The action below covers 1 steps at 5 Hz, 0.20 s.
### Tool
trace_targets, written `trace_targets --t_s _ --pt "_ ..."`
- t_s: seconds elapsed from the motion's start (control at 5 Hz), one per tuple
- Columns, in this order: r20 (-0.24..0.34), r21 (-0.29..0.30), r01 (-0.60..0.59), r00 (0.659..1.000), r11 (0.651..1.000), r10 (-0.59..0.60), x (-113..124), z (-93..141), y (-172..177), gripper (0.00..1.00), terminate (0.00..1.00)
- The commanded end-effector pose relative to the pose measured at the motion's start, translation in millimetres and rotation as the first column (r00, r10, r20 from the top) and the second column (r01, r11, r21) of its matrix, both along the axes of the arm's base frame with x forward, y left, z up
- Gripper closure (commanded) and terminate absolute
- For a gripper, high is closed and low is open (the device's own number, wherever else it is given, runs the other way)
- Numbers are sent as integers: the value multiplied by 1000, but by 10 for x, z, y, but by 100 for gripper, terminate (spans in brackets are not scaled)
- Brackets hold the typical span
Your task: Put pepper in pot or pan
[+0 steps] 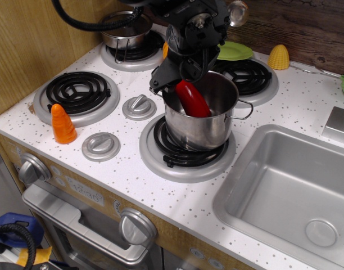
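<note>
The steel pot (203, 126) with wire loop handles stands on the front right burner. The red pepper (193, 99) slants inside it: its upper end is right under the gripper, its lower end is down toward the pot's front wall, and the green stem end is hidden. The black gripper (180, 79) hangs over the pot's back left rim, touching or nearly touching the pepper's top. The dark fingers blend together, so whether they still clamp the pepper is unclear.
An orange carrot (63, 124) stands at the front left. The lidded small pot (125, 31) sits on the back left burner. A green plate (234, 51) and a yellow corn (279, 57) are at the back. The sink (293, 191) is to the right.
</note>
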<state>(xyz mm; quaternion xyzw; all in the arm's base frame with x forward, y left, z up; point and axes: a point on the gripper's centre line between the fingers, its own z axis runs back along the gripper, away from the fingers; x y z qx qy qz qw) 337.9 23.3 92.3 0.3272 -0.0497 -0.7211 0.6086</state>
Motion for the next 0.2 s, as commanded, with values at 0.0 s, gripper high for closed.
trace_targets --t_s 0.0 --pt "41 -2 10 999 1000 -9 72 117 -22 0 100"
